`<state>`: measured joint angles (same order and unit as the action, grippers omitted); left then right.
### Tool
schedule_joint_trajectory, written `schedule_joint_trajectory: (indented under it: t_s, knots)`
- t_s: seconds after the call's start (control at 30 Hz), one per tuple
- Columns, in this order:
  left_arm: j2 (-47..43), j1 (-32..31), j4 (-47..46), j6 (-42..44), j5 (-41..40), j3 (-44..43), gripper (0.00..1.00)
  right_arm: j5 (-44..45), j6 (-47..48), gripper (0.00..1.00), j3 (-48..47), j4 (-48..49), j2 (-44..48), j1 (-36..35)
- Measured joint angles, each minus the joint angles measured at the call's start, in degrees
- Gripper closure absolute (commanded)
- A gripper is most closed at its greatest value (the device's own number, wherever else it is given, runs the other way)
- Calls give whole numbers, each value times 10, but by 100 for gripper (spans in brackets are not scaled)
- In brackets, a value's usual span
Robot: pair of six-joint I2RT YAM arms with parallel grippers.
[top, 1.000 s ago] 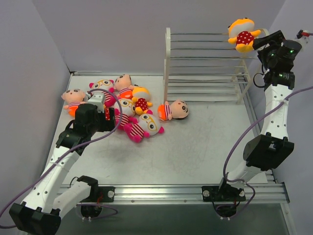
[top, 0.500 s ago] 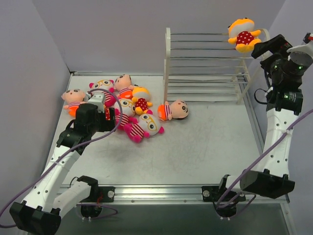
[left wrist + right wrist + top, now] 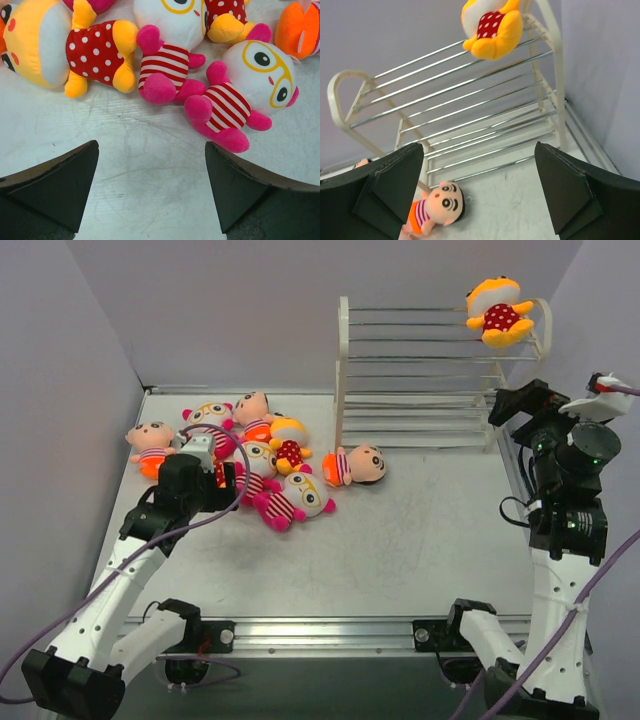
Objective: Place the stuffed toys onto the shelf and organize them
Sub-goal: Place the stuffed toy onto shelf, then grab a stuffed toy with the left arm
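- My left gripper [image 3: 151, 150]: jaws spread wide, nothing held, well above the bare grey metal table [image 3: 150, 200], just below the doll heap [image 3: 250, 455].
- Left wrist view, upper half: white-faced pink-striped plush doll [image 3: 245, 92] w/ yellow glasses at right, second striped one [image 3: 167, 55] at centre, yellow-orange plush doll [image 3: 75, 47] w/ red polka-dot body at left. All lie flat.
- Heap, overhead view, centre left: six I can make out, maybe more under my arm.
- My right gripper [image 3: 479, 150]: fingers wide apart, empty, in the air right of the white three-tier wire shelf [image 3: 420, 370].
- Polka-dot doll [image 3: 498, 312] sits on the top tier, right end.
- Peach-faced doll [image 3: 357, 465] w/ orange bottom lies alone on the table near the shelf's front left foot.
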<state>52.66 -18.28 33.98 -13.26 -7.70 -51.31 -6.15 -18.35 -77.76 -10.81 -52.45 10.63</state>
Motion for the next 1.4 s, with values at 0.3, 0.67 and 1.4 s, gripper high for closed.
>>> schedule_joint_trajectory:
  t_s: [0.3,0.67,1.4]
  knots:
    - [46,32,-6,-44,8,4,4,14,55,1,99,-28,105,-114]
    - [91,320,-131,-218,137,91,4,3,73,1,197,-33,166,-199]
    - [323,346,-610,-386,117,218,7,30,99,1,233,-32,202,-295]
